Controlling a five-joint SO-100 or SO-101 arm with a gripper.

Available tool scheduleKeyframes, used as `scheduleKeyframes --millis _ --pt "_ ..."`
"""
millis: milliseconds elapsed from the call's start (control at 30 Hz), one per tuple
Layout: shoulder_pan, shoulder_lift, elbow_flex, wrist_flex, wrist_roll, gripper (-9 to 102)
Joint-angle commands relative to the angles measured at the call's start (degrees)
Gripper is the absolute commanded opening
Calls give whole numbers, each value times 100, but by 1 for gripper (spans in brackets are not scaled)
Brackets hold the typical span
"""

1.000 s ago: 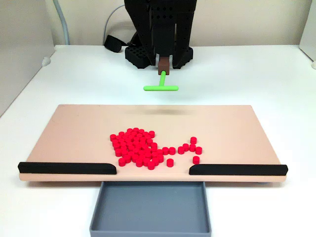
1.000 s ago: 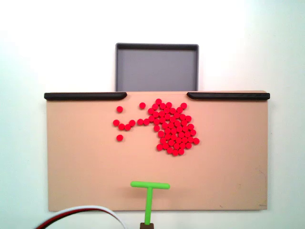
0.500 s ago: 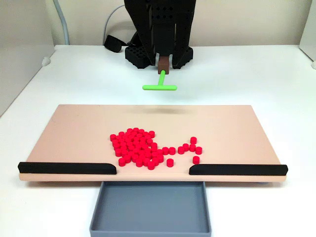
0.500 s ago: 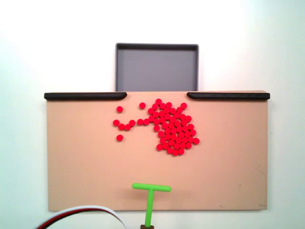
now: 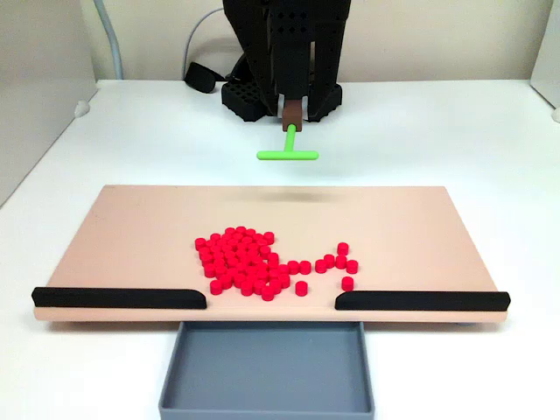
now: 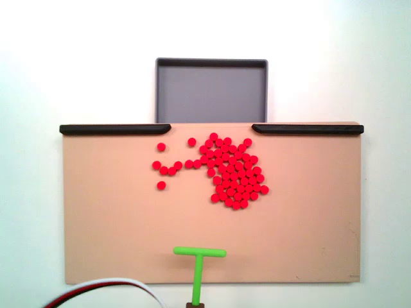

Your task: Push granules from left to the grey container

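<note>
The red granules (image 5: 245,262) lie in a dense pile on the tan board (image 5: 131,236), a little left of its middle, with a few strays (image 5: 337,260) to the right. In the top-down fixed view the pile (image 6: 234,174) sits right of centre and the strays (image 6: 167,168) left. The grey container (image 5: 267,372) stands below the board's front edge, under the gap between the black strips; seen from above, the container (image 6: 212,90) holds nothing. My gripper (image 5: 292,103) is shut on the brown handle of a green T-shaped stick (image 5: 287,155), held above the board's far edge, well apart from the granules.
Two black strips (image 5: 118,298) (image 5: 422,301) line the board's front edge, leaving a central opening over the container. The arm's black base (image 5: 280,92) stands behind the board. A white and red cable (image 6: 109,285) curves past the board's corner.
The green stick has wavered slightly near the board's far edge, ending a bit left in the top-down view. The granules have not moved.
</note>
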Motion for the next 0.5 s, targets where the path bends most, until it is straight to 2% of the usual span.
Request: scheduleKeyframes --millis 0,333,467 --pt "-62 185 -79 -35 -44 0" --pt "-149 229 -79 -35 -35 0" --pt "-237 290 -158 -44 536 0"
